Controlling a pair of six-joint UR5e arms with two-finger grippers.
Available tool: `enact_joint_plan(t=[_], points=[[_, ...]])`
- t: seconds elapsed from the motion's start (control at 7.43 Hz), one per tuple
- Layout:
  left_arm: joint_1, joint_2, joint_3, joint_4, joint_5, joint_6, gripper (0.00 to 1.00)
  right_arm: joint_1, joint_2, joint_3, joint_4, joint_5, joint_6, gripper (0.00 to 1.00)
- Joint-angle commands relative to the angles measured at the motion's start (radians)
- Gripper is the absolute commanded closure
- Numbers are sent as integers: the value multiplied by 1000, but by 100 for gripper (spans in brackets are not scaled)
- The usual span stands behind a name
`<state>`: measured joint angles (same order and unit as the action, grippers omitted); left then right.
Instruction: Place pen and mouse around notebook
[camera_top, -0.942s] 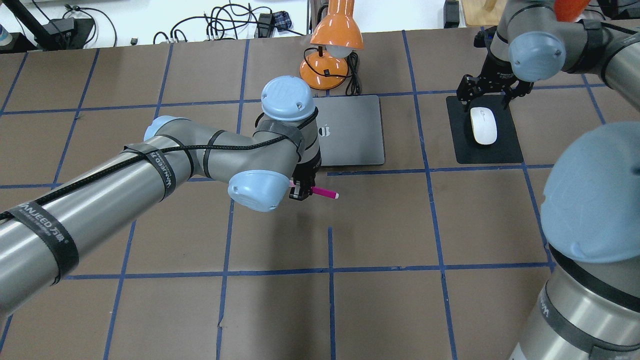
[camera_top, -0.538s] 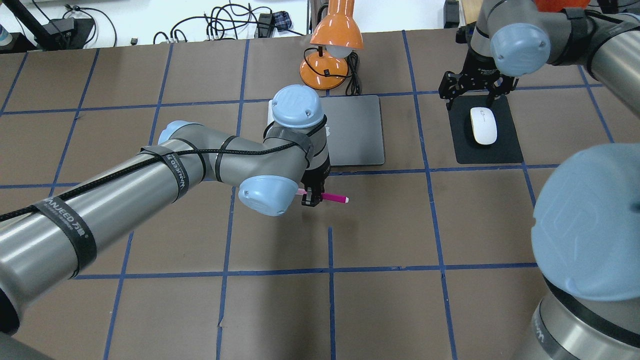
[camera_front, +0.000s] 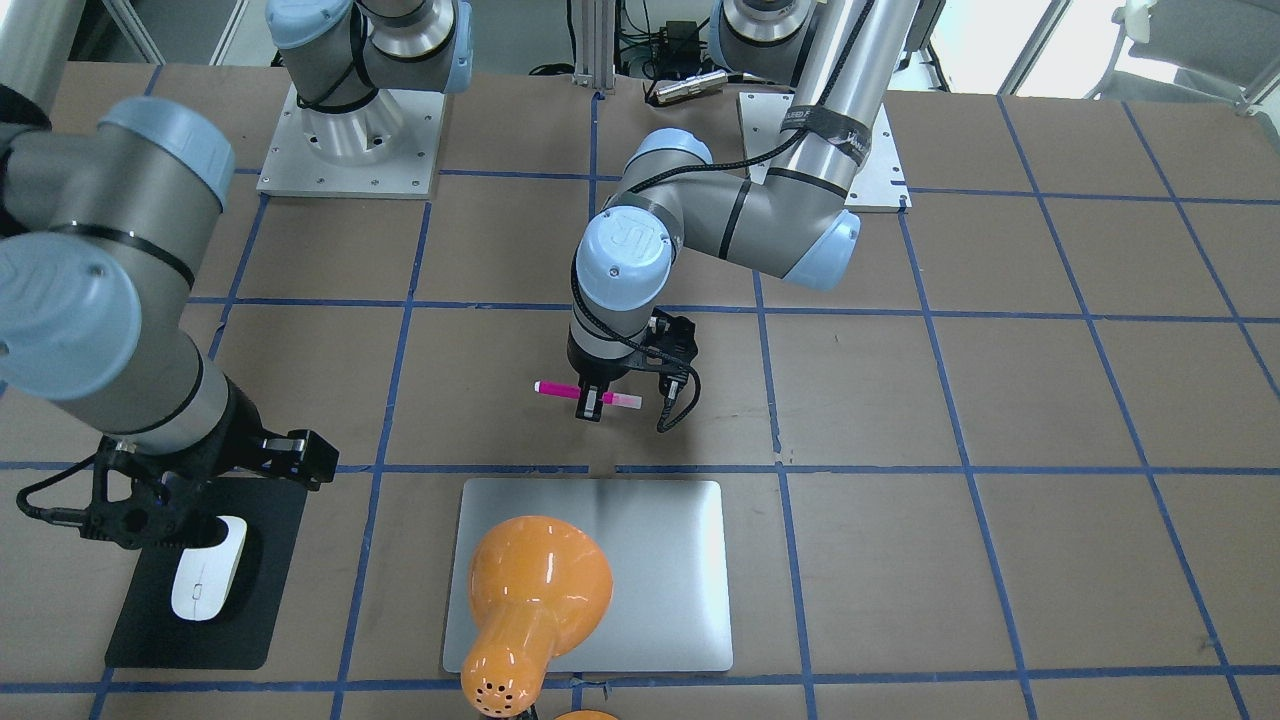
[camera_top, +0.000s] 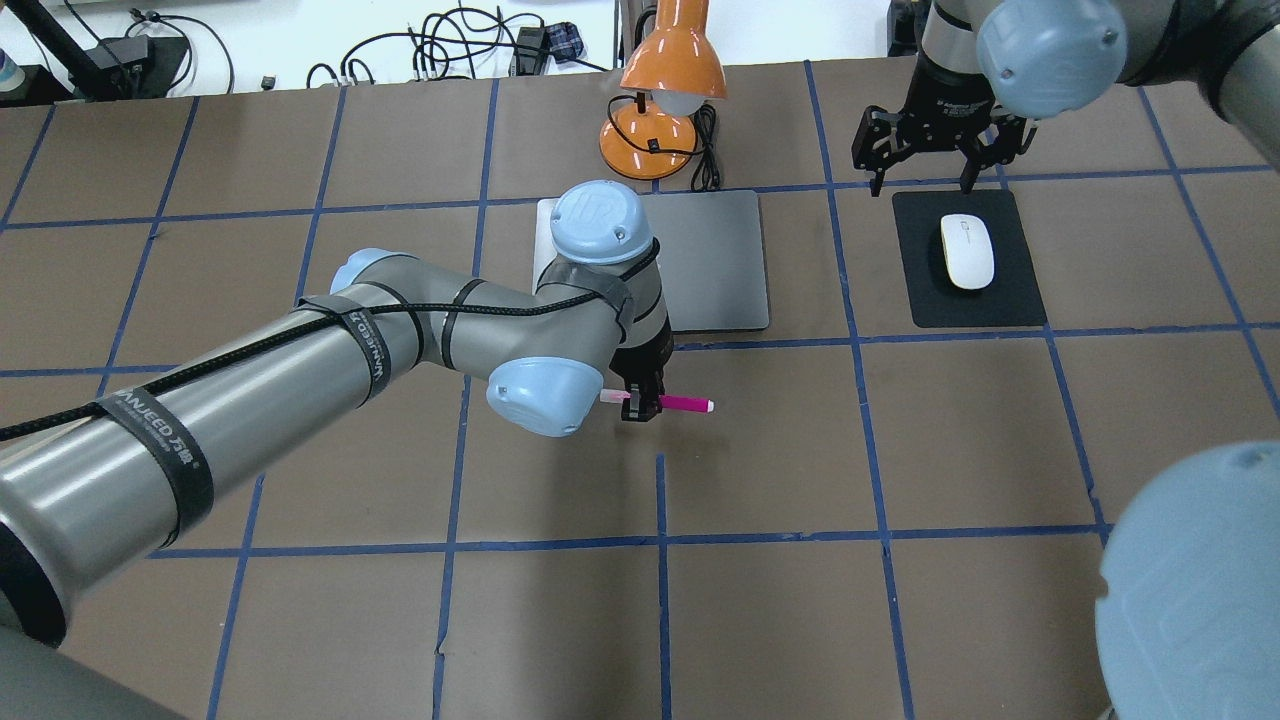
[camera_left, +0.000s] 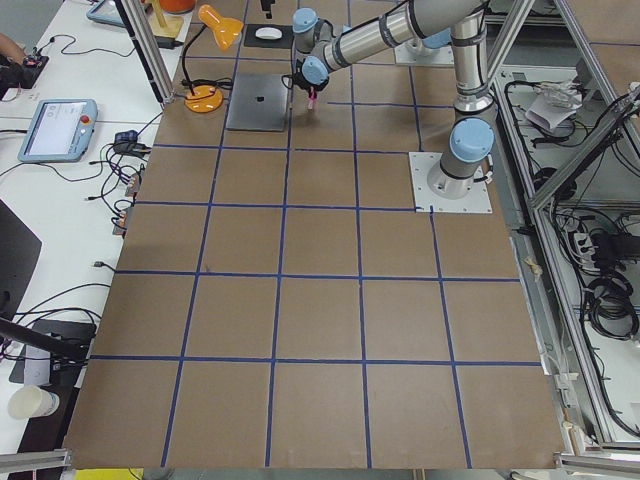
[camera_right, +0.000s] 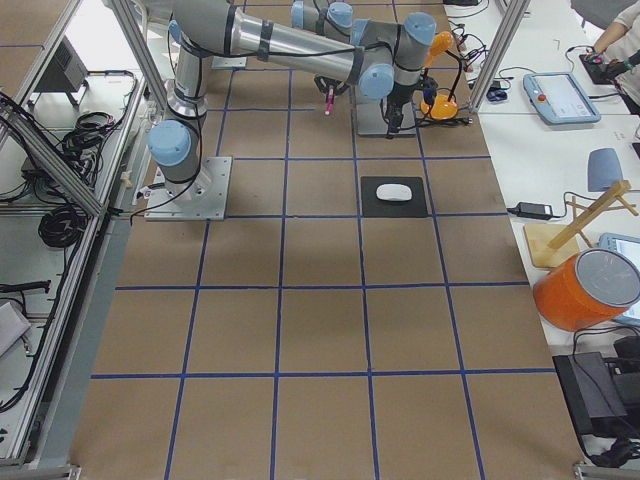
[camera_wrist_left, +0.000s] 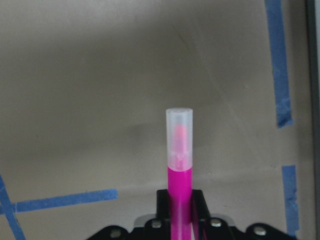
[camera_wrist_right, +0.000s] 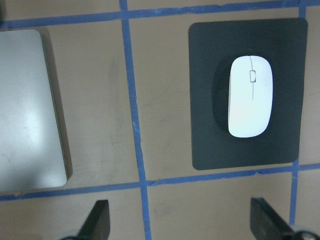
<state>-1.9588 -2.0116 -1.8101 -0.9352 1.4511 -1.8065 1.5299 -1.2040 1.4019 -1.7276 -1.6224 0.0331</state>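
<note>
The magenta pen (camera_top: 684, 404) is held level over the brown table, on the robot's side of the silver notebook (camera_top: 715, 262), with my left gripper (camera_top: 640, 404) shut on its middle. In the left wrist view the pen (camera_wrist_left: 179, 167) points away, pale cap first. The white mouse (camera_top: 967, 251) lies on a black mat (camera_top: 1012, 300) to the right of the notebook. My right gripper (camera_top: 925, 165) hovers open high above the table near the mat, holding nothing. The right wrist view shows the mouse (camera_wrist_right: 250, 96) and the notebook (camera_wrist_right: 27, 110) below the spread fingers (camera_wrist_right: 98, 220).
An orange desk lamp (camera_top: 665, 95) with a black cord stands just behind the notebook; in the front-facing view the lamp (camera_front: 535, 595) hides part of it. Blue tape lines grid the table. Cables and gear lie on the white bench beyond the far edge.
My left arm has carried the pen a little to the right and toward the robot. My right gripper has risen from the mouse and moved to the left, open.
</note>
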Motion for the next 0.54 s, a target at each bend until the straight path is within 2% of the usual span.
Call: enact_joint_plan(t=[0.0,0.13,0.27,0.4], points=[[0,-7,-2,12,0,-19,100,7,-156,-4,173,4,13,0],[1,-12,3,19,0,-7,100,15,-213,0,284,16,30,0],[1,-15,-1,19,0,-8,66,60,-242,6,296,22,28,0],[1,-19,-1,21,-1,-7,41,85,-230,-10,286,29,28,0]])
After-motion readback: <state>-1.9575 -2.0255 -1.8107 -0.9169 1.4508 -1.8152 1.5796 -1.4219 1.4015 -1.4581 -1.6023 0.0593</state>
